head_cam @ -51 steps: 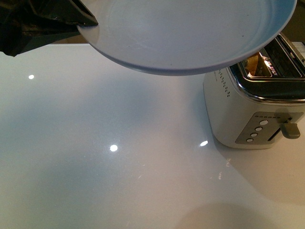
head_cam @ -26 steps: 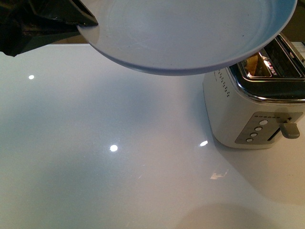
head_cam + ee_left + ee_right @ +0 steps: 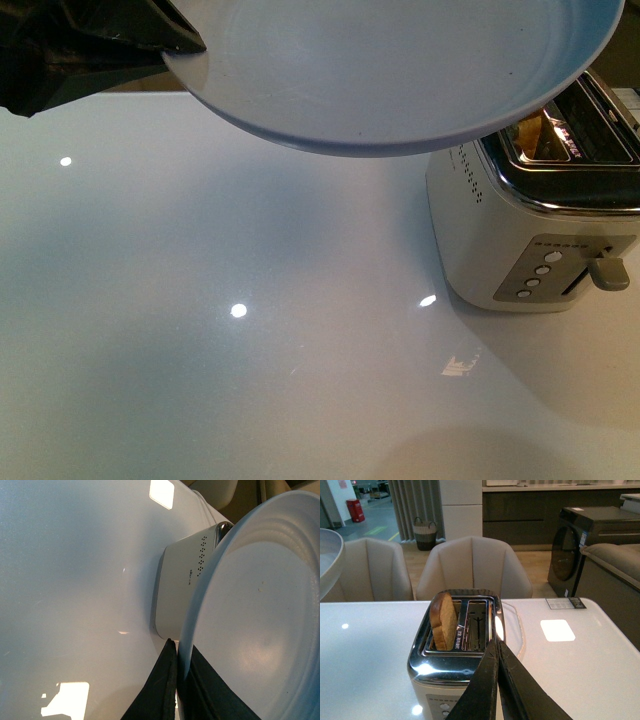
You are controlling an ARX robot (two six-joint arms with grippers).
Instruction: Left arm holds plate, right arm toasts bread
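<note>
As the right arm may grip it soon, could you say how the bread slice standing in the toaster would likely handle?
The bread rises from the toaster slot without sagging, so it is probably fairly stiff. Its thick, speckled crumb suggests it is light and would dent under a firm squeeze.

1. The toaster (image 3: 500,235) stood on the glossy white table (image 3: 250,390), with its lever (image 3: 608,270) on the front panel beside a row of round buttons (image 3: 541,270).
2. The plate (image 3: 400,60) hung tilted above and to the left of the toaster, its rim covering the toaster's far left top corner.
3. The left claw (image 3: 180,42) gripped the plate's rim on the side far from the toaster.
4. A sliver of bread (image 3: 533,137) showed in the toaster's slot.
</note>
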